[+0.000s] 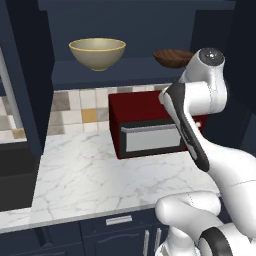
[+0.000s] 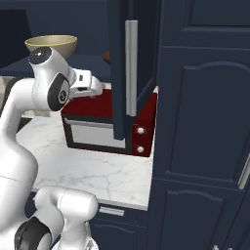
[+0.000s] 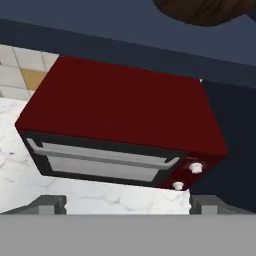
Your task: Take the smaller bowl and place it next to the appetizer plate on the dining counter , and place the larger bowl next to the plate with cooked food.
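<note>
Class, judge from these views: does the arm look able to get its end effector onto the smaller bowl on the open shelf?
Probably yes: the smaller bowl sits at the shelf's open front above the red oven, and the open end effector has nothing visible blocking it.

The red toaster oven [image 1: 150, 127] blocks the table [image 1: 90, 175] at 2 o'clock; bare marble lies open at 9 o'clock. An open cabinet door [image 2: 132, 68] crowds the shelf [image 1: 120, 70] at 3 o'clock.
</note>
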{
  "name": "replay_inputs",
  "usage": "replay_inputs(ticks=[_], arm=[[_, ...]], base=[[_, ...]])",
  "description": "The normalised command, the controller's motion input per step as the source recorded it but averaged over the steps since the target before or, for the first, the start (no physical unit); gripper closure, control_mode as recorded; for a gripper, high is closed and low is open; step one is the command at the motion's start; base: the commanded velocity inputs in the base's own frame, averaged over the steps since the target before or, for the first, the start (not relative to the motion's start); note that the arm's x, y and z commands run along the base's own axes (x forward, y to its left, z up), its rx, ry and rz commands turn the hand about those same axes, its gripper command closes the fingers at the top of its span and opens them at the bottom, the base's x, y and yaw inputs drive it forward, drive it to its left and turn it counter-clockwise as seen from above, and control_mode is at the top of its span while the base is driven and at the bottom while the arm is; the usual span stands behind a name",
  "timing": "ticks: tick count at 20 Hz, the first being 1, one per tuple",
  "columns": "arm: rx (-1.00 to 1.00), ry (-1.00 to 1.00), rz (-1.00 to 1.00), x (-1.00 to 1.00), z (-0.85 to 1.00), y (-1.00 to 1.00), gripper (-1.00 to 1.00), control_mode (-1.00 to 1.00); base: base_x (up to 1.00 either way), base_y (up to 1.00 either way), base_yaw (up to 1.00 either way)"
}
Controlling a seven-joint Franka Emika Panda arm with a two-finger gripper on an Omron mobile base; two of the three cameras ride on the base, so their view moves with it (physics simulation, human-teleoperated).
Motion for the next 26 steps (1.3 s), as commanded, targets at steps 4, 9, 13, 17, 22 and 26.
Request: replay_inputs(ticks=[4,9,13,17,22,26], arm=[[-0.15,-0.30,0.00,0.44,0.56,0.00,-1.00,-1.00],[-0.06,-0.13,0.00,0.84,0.45,0.00,-1.00,-1.00],[-0.01,-0.01,0.00,0.77,0.56,0.00,-1.00,-1.00],[0.00,0.00,0.00,0.64,0.39,0.00,-1.00,-1.00],[-0.08,0.00,0.00,0.73,0.00,0.00,-1.00,-1.00],[-0.11,0.03,0.00,0.69,-0.06,-0.01,-1.00,-1.00]], base=[[0.00,0.00,0.00],[0.00,0.00,0.00],[0.00,0.00,0.00],[0.00,0.00,0.00],[0.00,0.00,0.00],[0.00,0.00,0.00]])
